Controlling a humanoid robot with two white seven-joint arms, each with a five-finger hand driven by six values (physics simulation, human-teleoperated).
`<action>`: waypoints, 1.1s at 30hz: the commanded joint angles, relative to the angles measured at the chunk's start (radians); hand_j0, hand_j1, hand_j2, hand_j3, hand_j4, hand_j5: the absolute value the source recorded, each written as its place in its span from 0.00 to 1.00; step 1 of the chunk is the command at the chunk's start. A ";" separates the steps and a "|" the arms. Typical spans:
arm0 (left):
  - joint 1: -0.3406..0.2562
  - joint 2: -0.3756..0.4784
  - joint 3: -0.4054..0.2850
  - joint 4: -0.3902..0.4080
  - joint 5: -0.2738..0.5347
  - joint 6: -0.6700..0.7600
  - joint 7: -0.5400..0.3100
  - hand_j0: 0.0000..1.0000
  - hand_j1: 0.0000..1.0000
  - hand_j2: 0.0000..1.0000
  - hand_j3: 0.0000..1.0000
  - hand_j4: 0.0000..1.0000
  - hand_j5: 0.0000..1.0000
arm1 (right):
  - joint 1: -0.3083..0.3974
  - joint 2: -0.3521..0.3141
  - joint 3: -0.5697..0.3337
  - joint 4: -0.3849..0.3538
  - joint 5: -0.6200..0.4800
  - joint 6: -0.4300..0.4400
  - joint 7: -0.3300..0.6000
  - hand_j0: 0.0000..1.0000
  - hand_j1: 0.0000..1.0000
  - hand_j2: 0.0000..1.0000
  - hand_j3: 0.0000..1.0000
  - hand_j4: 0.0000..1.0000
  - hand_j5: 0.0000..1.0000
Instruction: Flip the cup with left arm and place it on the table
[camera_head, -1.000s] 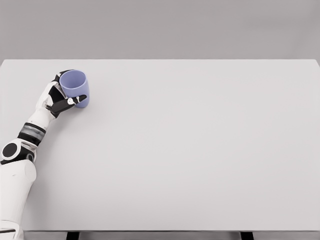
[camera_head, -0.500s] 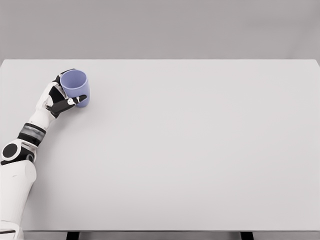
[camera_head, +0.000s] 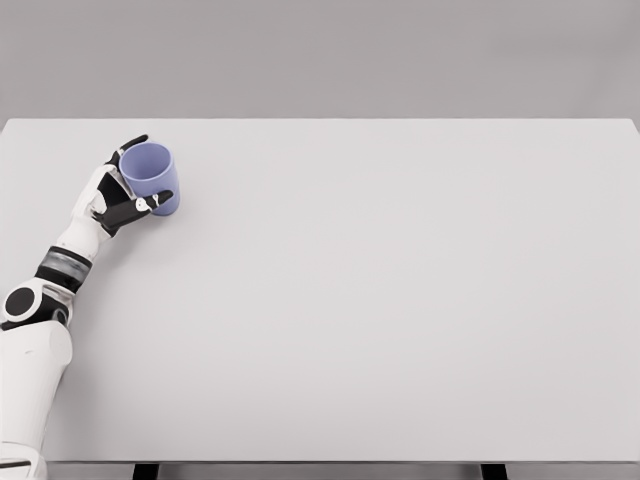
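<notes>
Pale grey and matte, the wide rectangular tabletop (camera_head: 400, 300) filled nearly the whole head view, its far edge running straight across under a plain grey wall (camera_head: 320, 55). Two dark legs (camera_head: 146, 470) peeked out below the near edge. No clutter, just flat even light and a soft shadow at the far left.

Over at that far left corner sat the small lavender-blue plastic cup (camera_head: 152, 178), resting on the tabletop close to the left edge and well short of the far edge. The white-and-black left robot hand (camera_head: 120, 190) was right there with it, its white arm (camera_head: 35, 340) climbing up from the lower left of the picture. The hand lay on the cup's left and near side; the black thumb (camera_head: 152, 203) crossed the lower front of the cup wall, and a black fingertip (camera_head: 133, 143) showed above the rim at the back. The fingers were opening away from the cup, letting it go.

As for the cup's pose: its open mouth faced upward and tipped a little toward the camera, the round rim and pale inside plainly visible. Its long axis stood close to vertical, leaning slightly, base down to the right.
</notes>
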 joint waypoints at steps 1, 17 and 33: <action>0.000 0.001 0.000 -0.003 0.006 0.001 0.000 0.95 0.95 0.95 0.95 0.95 0.95 | 0.000 0.000 0.000 0.000 0.000 0.000 0.000 1.00 1.00 1.00 1.00 1.00 1.00; 0.003 0.009 0.003 -0.017 0.015 0.001 0.000 0.99 0.99 0.99 0.99 0.99 0.99 | 0.000 0.000 0.000 0.000 0.000 0.000 0.000 1.00 1.00 1.00 1.00 1.00 1.00; 0.052 0.030 0.046 -0.096 0.017 0.013 0.000 0.99 0.99 0.99 0.99 0.99 0.99 | 0.000 0.000 0.000 0.000 0.000 0.000 0.000 1.00 1.00 1.00 1.00 1.00 1.00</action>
